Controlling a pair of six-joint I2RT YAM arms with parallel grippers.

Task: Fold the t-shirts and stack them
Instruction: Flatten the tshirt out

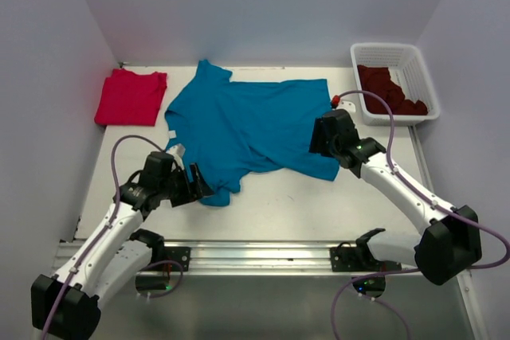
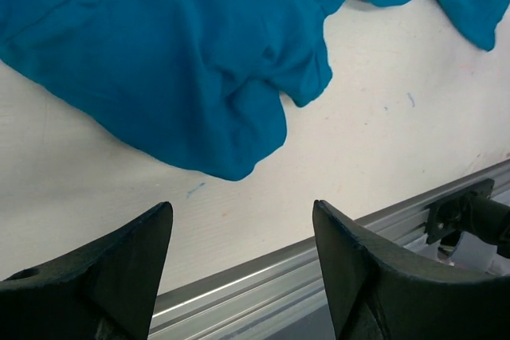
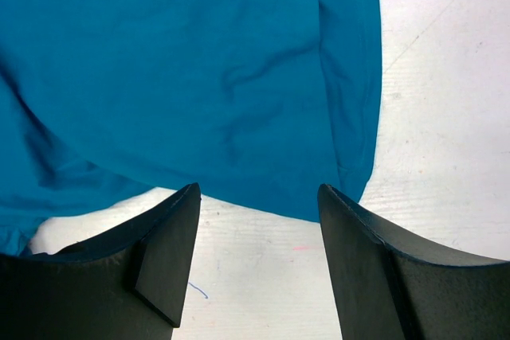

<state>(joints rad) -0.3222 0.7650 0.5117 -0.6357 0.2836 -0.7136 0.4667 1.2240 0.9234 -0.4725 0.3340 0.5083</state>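
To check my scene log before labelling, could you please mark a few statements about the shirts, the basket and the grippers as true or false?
1. The teal t-shirt lies spread on the table. True.
2. The red t-shirt lies folded near the table's far left corner. True.
3. The white basket is empty. False: it holds dark maroon cloth.
4. The left gripper is shut on the teal t-shirt. False: its jaws stand open and hold nothing.
5. The right gripper is open, by the teal t-shirt's edge. True.
6. The red t-shirt is stacked on the teal t-shirt. False: it lies beside it on the table.
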